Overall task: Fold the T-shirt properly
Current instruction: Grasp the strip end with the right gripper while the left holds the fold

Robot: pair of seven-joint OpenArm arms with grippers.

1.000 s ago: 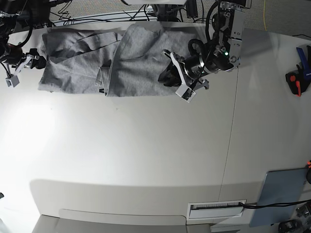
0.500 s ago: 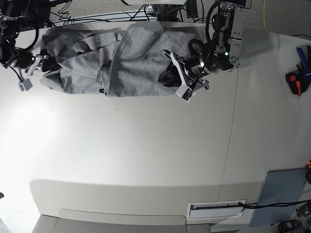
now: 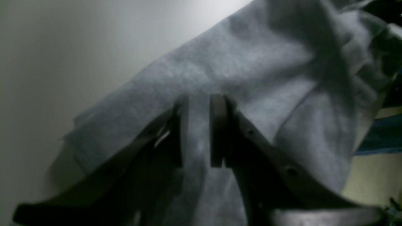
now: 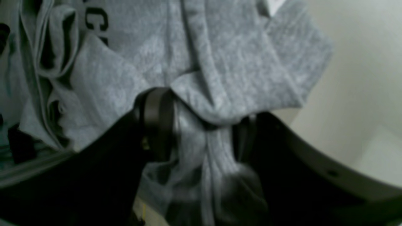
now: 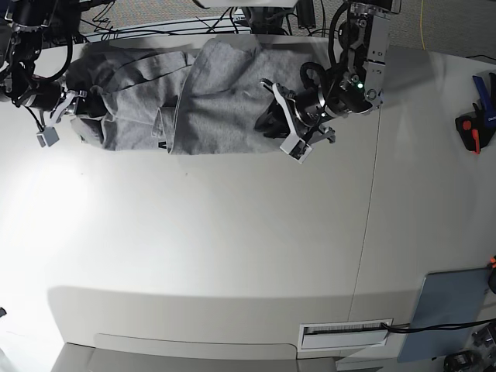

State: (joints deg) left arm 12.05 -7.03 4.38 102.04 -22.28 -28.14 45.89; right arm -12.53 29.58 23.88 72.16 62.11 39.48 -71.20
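Right wrist view. The right gripper (image 4: 204,135) stands with its dark jaws wide apart, a bunched fold of the T-shirt (image 4: 220,62) lying between them. Heather-grey fabric fills the upper frame in creased layers; black lettering (image 4: 95,22) shows at upper left. The pale table (image 4: 361,78) appears at right.

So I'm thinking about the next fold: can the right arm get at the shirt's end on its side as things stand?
Probably yes. The right gripper is already at that end of the T-shirt, bunched grey cloth lying between its spread fingers, and nothing else stands in the way.
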